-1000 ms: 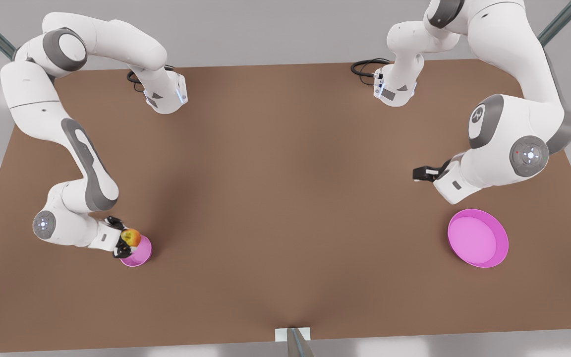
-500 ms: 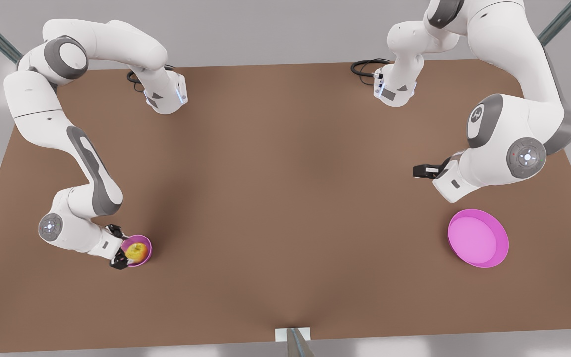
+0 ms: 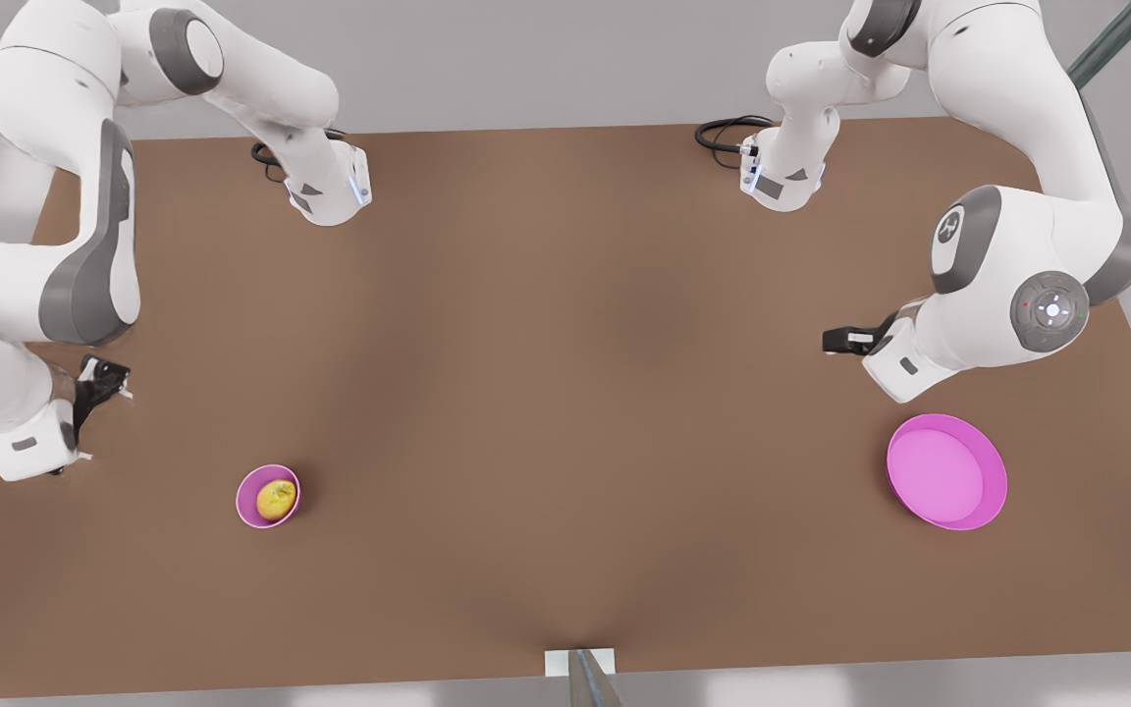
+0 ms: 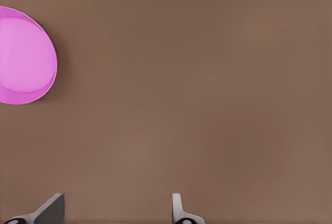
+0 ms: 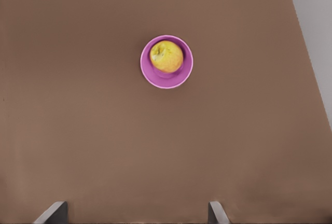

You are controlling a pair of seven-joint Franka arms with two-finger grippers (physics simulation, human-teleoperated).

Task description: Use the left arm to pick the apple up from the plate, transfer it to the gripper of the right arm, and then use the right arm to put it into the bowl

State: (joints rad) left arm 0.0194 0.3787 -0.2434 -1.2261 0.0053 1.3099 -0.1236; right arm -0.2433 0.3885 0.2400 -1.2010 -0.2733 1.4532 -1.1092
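- Resting in the small deep magenta-pink bowl (image 3: 268,497), the round yellow-red apple (image 3: 276,499) lies well apart from the right gripper (image 3: 94,385), whose fingers are spread and empty.
- Retreating should go straight up, clear of the rim.
- Left gripper (image 3: 841,341): open, empty, near the wide shallow pink plate (image 3: 946,472).
- Count: one apple, one bowl, one plate, two grippers.

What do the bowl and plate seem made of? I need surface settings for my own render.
The bowl and plate both look like smooth, matte pink plastic: one flat colour, thin rims, no glaze glints. Ceramic can't be ruled out.
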